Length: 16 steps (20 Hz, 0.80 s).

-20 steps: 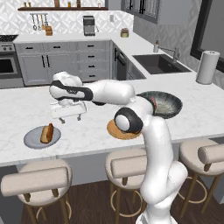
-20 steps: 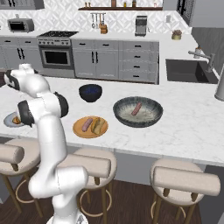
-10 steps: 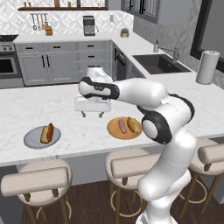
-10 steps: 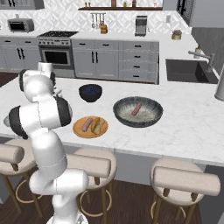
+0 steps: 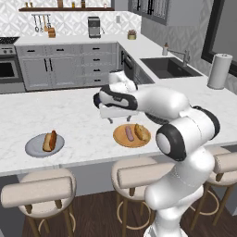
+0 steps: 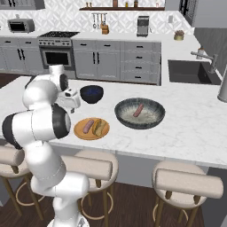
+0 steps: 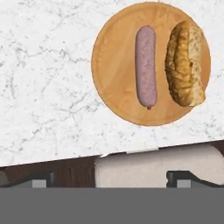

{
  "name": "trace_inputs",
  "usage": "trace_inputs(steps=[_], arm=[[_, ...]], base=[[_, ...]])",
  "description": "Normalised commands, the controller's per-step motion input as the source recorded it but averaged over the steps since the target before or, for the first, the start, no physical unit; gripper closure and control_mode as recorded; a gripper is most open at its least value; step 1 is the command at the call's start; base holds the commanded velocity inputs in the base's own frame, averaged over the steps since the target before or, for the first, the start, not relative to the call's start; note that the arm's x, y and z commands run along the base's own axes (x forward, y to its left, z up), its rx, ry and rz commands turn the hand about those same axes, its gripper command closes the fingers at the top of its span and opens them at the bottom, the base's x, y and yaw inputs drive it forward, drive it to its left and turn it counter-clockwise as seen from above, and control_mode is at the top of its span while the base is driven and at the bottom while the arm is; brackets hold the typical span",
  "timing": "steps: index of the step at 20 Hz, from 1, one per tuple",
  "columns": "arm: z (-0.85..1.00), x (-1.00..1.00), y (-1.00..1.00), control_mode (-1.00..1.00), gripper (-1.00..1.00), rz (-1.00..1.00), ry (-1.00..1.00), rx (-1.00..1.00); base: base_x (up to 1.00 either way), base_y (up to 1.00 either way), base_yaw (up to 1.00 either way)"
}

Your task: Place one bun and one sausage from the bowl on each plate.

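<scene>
Both plates loaded, fingers spread over the desk.

The white marble desk (image 5: 74,115) runs across the middle of both base views. At centre right of the right base view sits the wide speckled bowl (image 6: 126,119) with one sausage (image 6: 138,110) lying in it; the small dark blue bowl (image 6: 91,93) is up-left of it. The tan-orange plate (image 7: 113,78) fills the upper right of the hand view, carrying a sausage (image 7: 146,65) and a bun (image 7: 186,63) side by side, apart. The grey plate (image 5: 33,147), lower left in the left base view, holds a bun and sausage together. The fingers (image 5: 117,122) hang spread and empty above the desk, just up-left of the tan-orange plate.
</scene>
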Motion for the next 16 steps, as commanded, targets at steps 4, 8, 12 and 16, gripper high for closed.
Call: trace_inputs(steps=[4, 8, 12, 16], arm=[[0.15, 0.48, -0.97, -1.00, -1.00, -0.15, 0.01, 0.03], [0.00, 0.29, -0.88, -1.00, -1.00, -0.19, 0.00, 0.06], [0.00, 0.29, -1.00, -1.00, -1.00, -0.16, 0.00, 0.00], [-0.05, 0.27, -0.74, -1.00, -1.00, -0.03, -0.03, -0.08]], base=[[0.00, 0.00, 0.00], [0.00, 0.00, 0.00], [0.00, 0.00, 0.00], [0.00, 0.00, 0.00]])
